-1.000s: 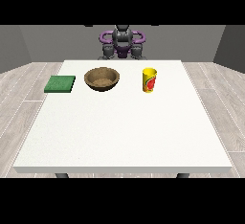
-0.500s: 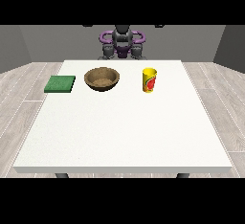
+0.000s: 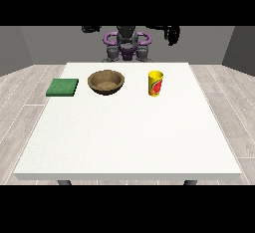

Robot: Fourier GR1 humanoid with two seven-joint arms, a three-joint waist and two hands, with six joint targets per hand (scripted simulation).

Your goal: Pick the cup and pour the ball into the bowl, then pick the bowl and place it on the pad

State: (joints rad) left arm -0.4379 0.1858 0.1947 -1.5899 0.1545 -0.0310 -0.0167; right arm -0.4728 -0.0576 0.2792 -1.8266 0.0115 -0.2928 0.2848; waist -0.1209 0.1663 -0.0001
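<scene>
- Cup [image 3: 156,83]: yellow with a red mark, upright on the white table [image 3: 129,142], right of centre toward the far edge. I cannot see the ball from here, so I take it to be inside the cup.
- Bowl [image 3: 106,82]: brown, wooden-looking, upright just left of the cup and apart from it; its inside looks empty.
- Pad [image 3: 63,87]: green, flat, at the far left, beside the bowl but not touching it.
- Change: half a second ago my arms were almost wholly out of view above the top edge; now both have come lower into view at the far end, the one at the view's right most. The hand at the view's right [image 3: 173,33] hangs high beyond the cup and holds nothing; how its fingers lie I cannot tell. The hand at the view's left [image 3: 90,29] is likewise up and empty, fingers unclear.
- Meaning: I judge the reach has only begun; nothing is touched, and the cup pick comes first.
</scene>
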